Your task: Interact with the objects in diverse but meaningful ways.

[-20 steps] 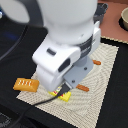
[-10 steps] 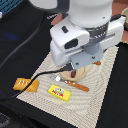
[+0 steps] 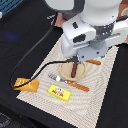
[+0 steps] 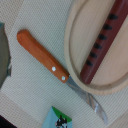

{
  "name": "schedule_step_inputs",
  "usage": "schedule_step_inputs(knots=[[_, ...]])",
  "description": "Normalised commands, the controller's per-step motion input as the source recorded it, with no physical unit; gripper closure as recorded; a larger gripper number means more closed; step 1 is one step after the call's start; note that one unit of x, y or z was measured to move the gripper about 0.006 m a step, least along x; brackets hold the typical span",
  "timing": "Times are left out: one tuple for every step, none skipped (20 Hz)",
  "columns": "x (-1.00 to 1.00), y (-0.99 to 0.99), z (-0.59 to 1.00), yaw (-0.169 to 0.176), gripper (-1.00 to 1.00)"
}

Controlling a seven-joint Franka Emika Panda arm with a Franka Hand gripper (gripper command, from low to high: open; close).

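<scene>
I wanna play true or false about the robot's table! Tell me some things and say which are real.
1. The sausage lies on the plate. True.
2. The yellow box sits on the plate. False: it lies on the mat, apart from the plate.
3. A knife with an orange handle lies beside the plate. True.
4. The bread block is blue. False: it is orange.

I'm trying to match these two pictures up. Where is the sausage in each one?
Exterior view: the sausage lies on the round plate, just below the robot's hand, mid-mat.
Wrist view: the sausage runs diagonally across the plate.
Shared landmark: the plate; the orange-handled knife lies beside it in the wrist view.
</scene>
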Motion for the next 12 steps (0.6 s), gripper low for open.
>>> schedule_step_inputs(knots=[[-0.21, 0.01, -0.03, -0.049, -1.0], [-0.26, 0.0, -0.12, -0.046, -1.0], [-0.33, 0.0, -0.17, -0.051, -1.0], [-0.39, 0.0, -0.2, -0.062, -1.0], [-0.39, 0.0, -0.18, -0.074, -1.0], [-0.37, 0.0, -0.17, -0.073, -1.0], [-0.35, 0.0, -0.19, -0.065, -1.0], [-0.31, 0.0, -0.19, -0.056, -1.0], [-0.28, 0.03, -0.23, -0.048, -1.0], [-0.36, 0.02, -0.29, -0.051, -1.0], [-0.47, 0.0, -0.32, -0.058, -1.0], [-0.49, 0.0, -0.34, -0.058, -1.0]])
